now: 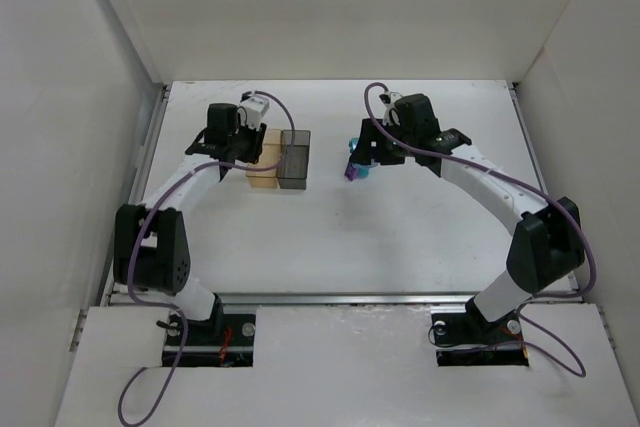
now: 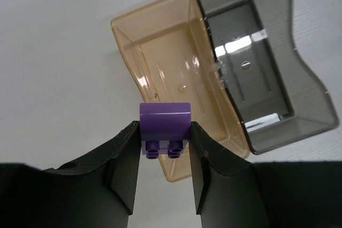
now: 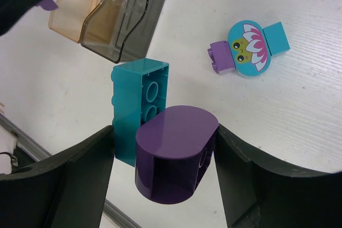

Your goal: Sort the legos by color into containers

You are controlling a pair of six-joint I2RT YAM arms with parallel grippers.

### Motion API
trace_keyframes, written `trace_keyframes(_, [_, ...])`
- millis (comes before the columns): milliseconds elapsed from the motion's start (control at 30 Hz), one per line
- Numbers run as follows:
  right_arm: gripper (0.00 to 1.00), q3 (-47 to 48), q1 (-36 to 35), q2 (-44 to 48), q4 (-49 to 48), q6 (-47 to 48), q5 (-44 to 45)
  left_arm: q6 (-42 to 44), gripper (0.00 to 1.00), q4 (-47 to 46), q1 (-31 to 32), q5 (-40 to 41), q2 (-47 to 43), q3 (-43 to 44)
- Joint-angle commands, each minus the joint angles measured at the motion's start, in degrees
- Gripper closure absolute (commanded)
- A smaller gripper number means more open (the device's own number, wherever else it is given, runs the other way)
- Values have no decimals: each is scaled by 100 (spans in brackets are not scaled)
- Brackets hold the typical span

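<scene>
My left gripper (image 2: 165,132) is shut on a small purple brick (image 2: 165,124) and holds it over the near end of the amber container (image 2: 160,57). The dark grey container (image 2: 256,62) is joined to its right side. In the top view the left gripper (image 1: 243,152) is at the amber box (image 1: 263,165), beside the grey box (image 1: 294,160). My right gripper (image 3: 164,132) is shut round a purple rounded brick (image 3: 173,158) and a teal brick (image 3: 133,110) pressed side by side. In the top view the right gripper (image 1: 362,159) is right of the boxes.
A teal round piece with a flower-frog print (image 3: 247,49), joined to a small purple brick (image 3: 220,57) and a teal brick (image 3: 277,38), lies on the white table beyond the right gripper. White walls enclose the table (image 1: 420,227).
</scene>
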State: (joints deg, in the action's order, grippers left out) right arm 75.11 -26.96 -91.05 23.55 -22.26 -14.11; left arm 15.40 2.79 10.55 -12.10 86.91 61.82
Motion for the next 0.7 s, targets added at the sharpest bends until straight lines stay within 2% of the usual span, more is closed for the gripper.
trace_keyframes(0, [100,206,-29,34,-210,38,-101,-222,98,143,0,322,167,557])
trace_keyframes(67, [100,206,-29,34,-211,90,-101,-169,96,143,0,322,325,629])
trace_keyframes(200, [100,206,-29,34,-211,143,-101,-19,79,336,0,253,581,629])
trace_keyframes(233, [100,206,-29,34,-211,143,-101,-19,71,337,0,200,581,516])
trace_keyframes(500, [100,258,-29,34,-149,249,-48,-257,40,442,0,-319,581,515])
trace_keyframes(533, [100,258,-29,34,-149,249,-48,-257,30,503,0,-407,581,515])
trace_keyframes(667, [100,311,-29,86,-97,249,-48,-257,0,722,0,-951,520,637])
